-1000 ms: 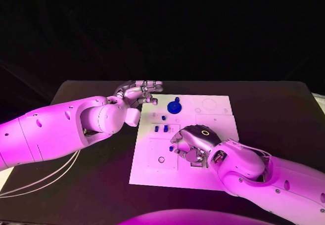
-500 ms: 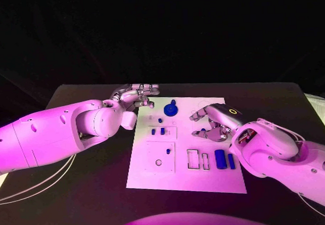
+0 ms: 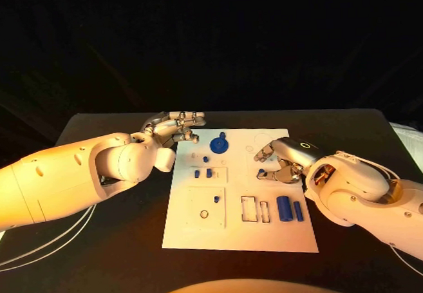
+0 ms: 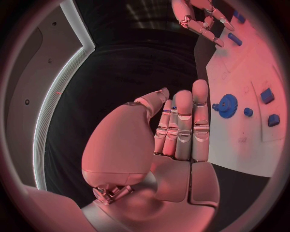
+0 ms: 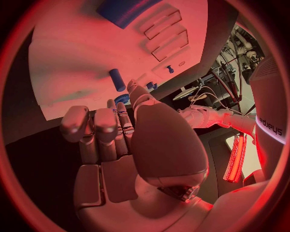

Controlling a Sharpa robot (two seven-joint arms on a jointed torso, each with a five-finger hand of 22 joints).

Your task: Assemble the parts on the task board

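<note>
The task board [image 3: 238, 232] lies flat in the middle of the black table [image 3: 104, 253]. The blue gear [image 3: 219, 144] sits near the board's far edge, with 3 small blue pegs [image 3: 203, 174] just nearer the robot than it. 2 blue cylinders [image 3: 289, 209] lie side by side toward the board's right edge, apparently loose and waiting to be fitted.

The left hand [image 3: 177, 127] hovers just off the board's far-left corner, fingers straight and close together, holding nothing. The right hand [image 3: 279, 161] hangs over the board's right side, beyond the cylinders, fingers loosely curled and apart, nothing in its grasp; it looks placed to reach for a part.
</note>
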